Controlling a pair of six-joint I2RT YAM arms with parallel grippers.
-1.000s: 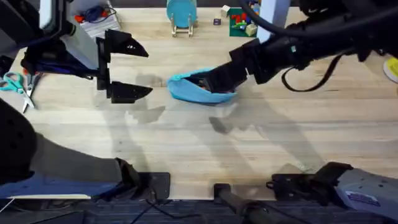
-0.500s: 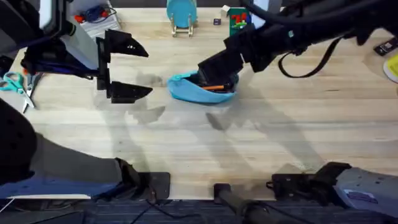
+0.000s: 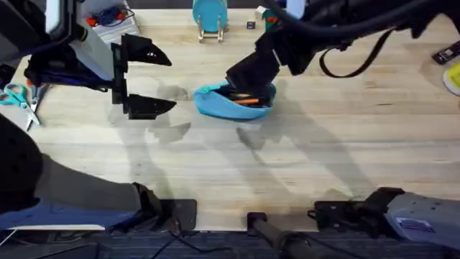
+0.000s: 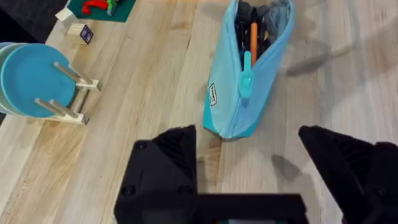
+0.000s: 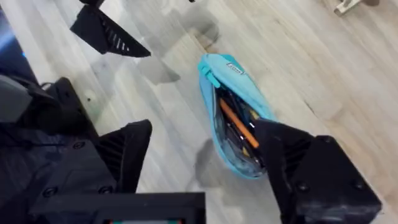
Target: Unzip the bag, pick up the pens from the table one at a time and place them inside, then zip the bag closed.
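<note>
A light blue bag [image 3: 234, 104] lies on the pale wood counter [image 3: 302, 165], unzipped, its mouth gaping to show a dark inside with an orange pen [image 3: 248, 100] and darker pens already in it. In the overhead view its long axis runs roughly side to side across the counter. The right pincer [image 3: 248, 72] hangs just above and slightly behind the bag's far edge, its two black fingers spread apart and holding nothing; its wrist camera looks at a slant down on the open mouth, with the orange pen [image 5: 236, 124] lying along the bag [image 5: 239, 134]. The left pincer [image 3: 144, 79] sits beside the bag's left end, a short way off, also spread wide and empty, with the bag's end and its pale blue zipper pull [image 4: 246, 79] pointing toward it. Judging by this, the right arm is the nearer to the bag, while the left faces the zipper end for the closing. Farther from the bag stand a teal dish rack [image 3: 209, 18], small coloured blocks [image 3: 277, 25] and scissors [image 3: 21, 101].
</note>
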